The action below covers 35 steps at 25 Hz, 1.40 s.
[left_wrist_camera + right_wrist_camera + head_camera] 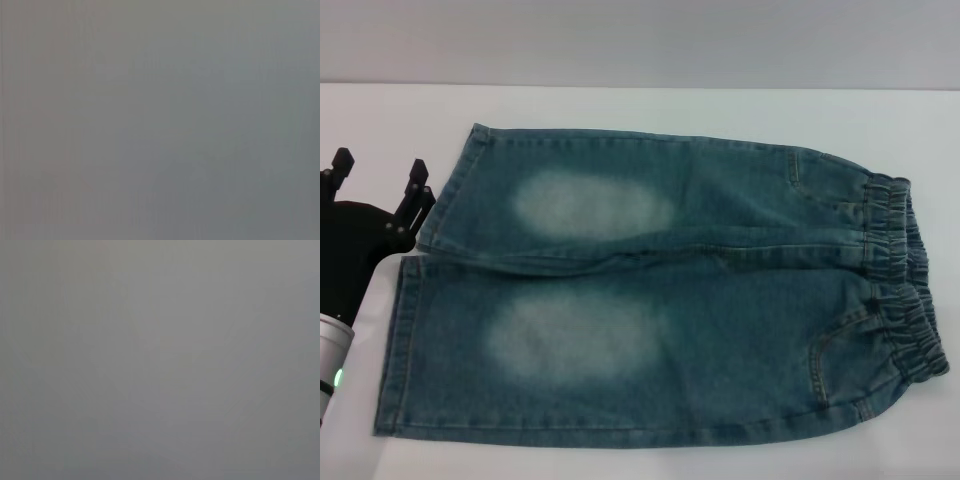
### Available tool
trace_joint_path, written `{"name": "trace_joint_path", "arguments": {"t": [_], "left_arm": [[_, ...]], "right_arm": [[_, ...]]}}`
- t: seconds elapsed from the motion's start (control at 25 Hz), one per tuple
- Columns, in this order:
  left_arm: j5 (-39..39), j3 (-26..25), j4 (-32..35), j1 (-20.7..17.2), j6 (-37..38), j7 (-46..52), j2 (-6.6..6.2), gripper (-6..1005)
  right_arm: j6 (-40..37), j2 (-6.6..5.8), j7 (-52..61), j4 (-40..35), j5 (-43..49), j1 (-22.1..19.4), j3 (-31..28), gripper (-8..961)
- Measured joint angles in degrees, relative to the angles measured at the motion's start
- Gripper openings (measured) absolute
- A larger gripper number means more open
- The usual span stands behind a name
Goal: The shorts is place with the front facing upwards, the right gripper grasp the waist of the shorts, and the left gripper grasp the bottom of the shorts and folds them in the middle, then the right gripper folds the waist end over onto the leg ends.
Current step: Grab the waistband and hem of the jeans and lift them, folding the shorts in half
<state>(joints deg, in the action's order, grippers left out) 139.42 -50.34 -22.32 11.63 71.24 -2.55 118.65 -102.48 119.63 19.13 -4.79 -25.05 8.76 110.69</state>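
Lying flat on the white tabletop (620, 110), the shorts (650, 300) are spread out with the front facing up, both legs side by side and running across the head view. The gathered elastic waistband (905, 270) is positioned at the robot's right, and the bottom of the shorts (410, 300), formed by the two straight stitched hems, is positioned at the robot's left. A pale faded oval patch is seen on each leg: one on the far leg (590, 205) and one on the near leg (575, 340). A stitched pocket (840, 350) is visible on the near leg close to the waistband, and a second pocket seam is visible on the far leg near the waistband. The two legs overlap slightly along the centre line, where a shallow fold is formed.

The left gripper (378, 178) is located at the left edge of the head view, just beside the hem of the far leg and not touching the fabric. Its black jaws are spread apart, and nothing is held between them. A green glow (338, 378) is seen on the arm below the gripper.

The right gripper is not shown in the head view. Both wrist views present only a uniform grey field, and no detail can be told from them.
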Motion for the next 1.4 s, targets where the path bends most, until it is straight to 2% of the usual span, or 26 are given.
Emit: {"name": "trace_joint_path", "arguments": {"t": [0.44,0.64,0.84,0.96,1.0,1.16,1.24,1.28,1.32,1.4], "left_arm": [[-0.02,-0.01,0.01,0.07,-0.13,0.01,0.00,801],[0.34,0.86,-0.80,0.41,-0.21,0.01,-0.10,796],[0.41,1.99,-2.09,1.28,-0.59,0.05,-0.48,792],[0.36,1.74,-4.87,1.12,-2.28,-0.15,-0.55,790],[0.35,1.51,-6.18,0.94,-3.80,-0.29,-0.62,789],[0.55,-0.49,-14.38,0.45,-16.13,-2.44,-1.83,785],[0.57,-2.77,-19.91,0.05,-24.37,-3.44,-2.62,784],[0.58,-4.32,-22.43,-0.10,-29.35,-3.62,-2.84,783],[0.58,-6.28,-25.46,-0.19,-34.73,-3.78,-3.10,782],[0.59,-10.31,-31.73,-0.45,-45.71,-4.44,-3.32,780]], "right_arm": [[-0.08,-0.08,0.37,-0.21,0.75,0.29,0.09,824],[0.01,-0.15,0.38,-0.80,4.34,0.66,0.14,824],[1.40,-0.71,0.24,-0.96,7.89,3.26,0.13,825],[5.08,-1.09,1.46,-1.70,8.01,5.46,-0.14,825],[7.06,-1.41,2.74,-1.98,8.01,6.29,-0.27,825],[17.82,-4.44,14.06,-2.62,9.09,10.87,-0.10,825],[21.63,-5.80,16.35,-3.13,11.24,12.86,-0.13,825],[25.39,-7.10,17.01,-4.54,13.92,14.57,-0.15,825],[25.39,-7.10,17.01,-4.54,13.92,14.57,-0.15,825],[31.22,-9.00,19.40,-8.27,17.60,15.87,-0.21,825]]}}
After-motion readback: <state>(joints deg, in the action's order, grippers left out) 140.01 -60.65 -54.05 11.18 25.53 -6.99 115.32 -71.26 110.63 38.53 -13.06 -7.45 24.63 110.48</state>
